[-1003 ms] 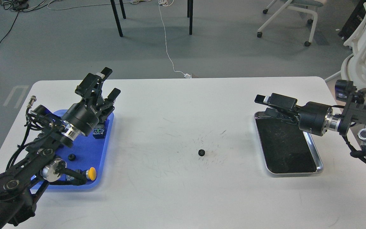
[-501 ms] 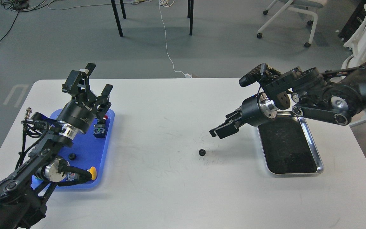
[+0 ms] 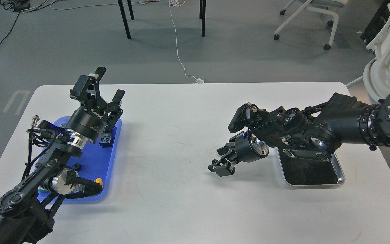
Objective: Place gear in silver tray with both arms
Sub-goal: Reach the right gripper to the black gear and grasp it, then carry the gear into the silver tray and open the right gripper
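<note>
With the 2 fingers of the right gripper (image 3: pixel 219 165) spread around the gear (image 3: pixel 214 161) left of the silver tray (image 3: pixel 340 169), the gear could be nudged away if they are closed off-centre; the left gripper (image 3: pixel 108 86) is held released.

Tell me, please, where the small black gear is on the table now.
In the head view the gear lies near the middle of the white table, left of the silver tray, right at the tips of the right claw.

Worktop (image 3: pixel 181 112): white, rounded corners, scuffed at centre as you see it.
Left on worktop: blue tray (image 3: pixel 91 159).
Right on worktop: silver tray (image 3: pixel 340 169).
Centre: small black gear (image 3: pixel 213 160), you see it partly hidden.
</note>
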